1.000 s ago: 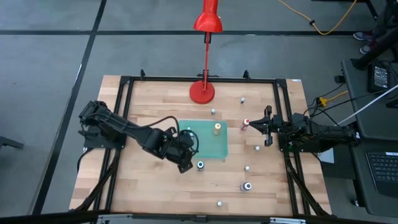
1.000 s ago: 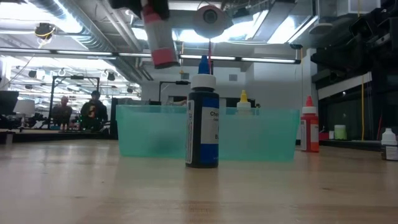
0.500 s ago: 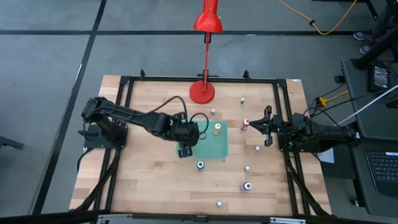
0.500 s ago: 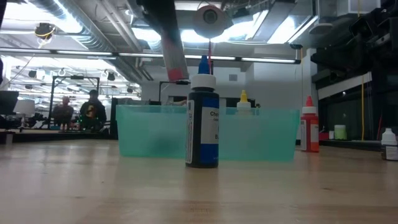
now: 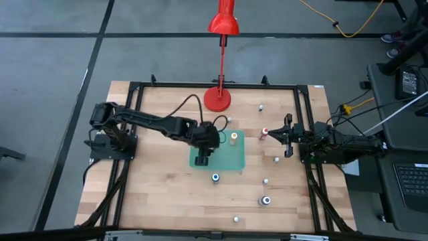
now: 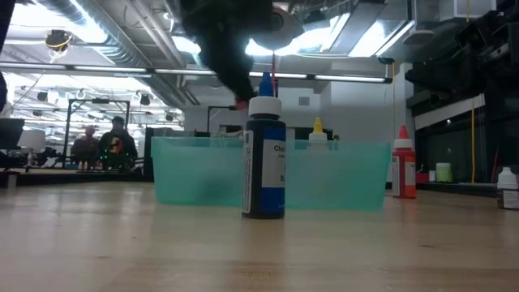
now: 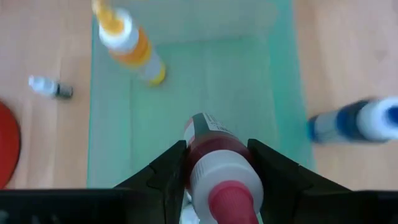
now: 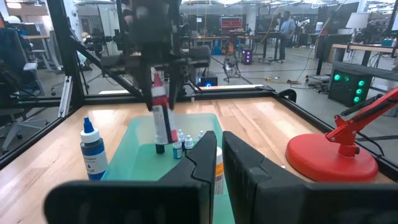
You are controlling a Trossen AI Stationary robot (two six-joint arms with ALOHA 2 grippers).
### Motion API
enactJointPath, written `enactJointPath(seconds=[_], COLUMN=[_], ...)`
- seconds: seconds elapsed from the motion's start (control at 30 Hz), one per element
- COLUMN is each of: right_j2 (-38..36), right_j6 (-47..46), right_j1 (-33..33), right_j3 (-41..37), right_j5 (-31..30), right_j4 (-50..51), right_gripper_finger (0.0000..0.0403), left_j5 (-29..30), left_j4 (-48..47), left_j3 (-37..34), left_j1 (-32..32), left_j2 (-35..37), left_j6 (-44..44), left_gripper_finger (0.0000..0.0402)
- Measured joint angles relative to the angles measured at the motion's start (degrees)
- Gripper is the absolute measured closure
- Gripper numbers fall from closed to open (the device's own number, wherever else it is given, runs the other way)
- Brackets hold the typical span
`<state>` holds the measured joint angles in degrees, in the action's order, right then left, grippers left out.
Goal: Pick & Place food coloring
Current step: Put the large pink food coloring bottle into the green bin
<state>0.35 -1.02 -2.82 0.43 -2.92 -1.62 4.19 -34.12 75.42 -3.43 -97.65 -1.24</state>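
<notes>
My left gripper [image 5: 204, 156] is over the green tray [image 5: 231, 163], shut on a red food coloring bottle [image 7: 214, 149] with a white collar and red cap. In the right wrist view that bottle [image 8: 161, 118] hangs down into the tray. A yellow-capped bottle [image 5: 233, 138] stands in the tray, and a blue bottle [image 6: 264, 154] stands on the wood in front of it. My right gripper [image 5: 287, 137] waits shut at the table's right side. My left gripper pinches the red bottle's upper body, just under the white collar [image 7: 200, 149], between its two fingers. The fingers slant down from the table's left side. The bottle hangs below them, cap up, almost upright. Whether its bottom touches the tray floor I cannot tell.
A red lamp's round base [image 5: 217, 99] stands at the far edge. A red bottle [image 5: 265, 133] and several tiny bottles [image 5: 265, 181] are scattered over the right and near part of the table. At least three small bottles [image 8: 182, 147] stand close to the held one. People show in the room behind.
My left gripper has carried the red bottle from the tray's near left corner toward the far edge, in over the tray. It has rolled about its own axis and sunk, so the bottle now hangs lower, inside the tray walls. The grip has stayed shut.
</notes>
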Motion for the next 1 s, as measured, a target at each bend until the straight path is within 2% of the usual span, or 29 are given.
enactJointPath(seconds=[0.27,0.53,0.77,1.0], right_j2=[-0.02,-0.02,-0.02,0.01], right_j6=[0.00,0.00,0.00,0.00], right_j1=[0.02,0.01,0.01,0.02], right_j3=[0.00,0.00,0.00,0.00], right_j5=[0.00,0.00,0.00,0.00], right_j4=[0.01,-0.01,0.01,-0.01], right_gripper_finger=[0.0372,0.0372,0.0372,0.0372], left_j5=[-5.75,-8.57,-9.24,-8.83], left_j4=[0.06,-0.14,-0.46,-1.27], left_j3=[2.03,5.90,10.85,11.87], left_j1=[6.61,9.74,10.24,10.74], left_j2=[-1.77,-6.17,-11.88,-14.09], left_j6=[-3.48,-6.80,-7.52,-7.58], left_gripper_finger=[0.0256,0.0256,0.0256,0.0256])
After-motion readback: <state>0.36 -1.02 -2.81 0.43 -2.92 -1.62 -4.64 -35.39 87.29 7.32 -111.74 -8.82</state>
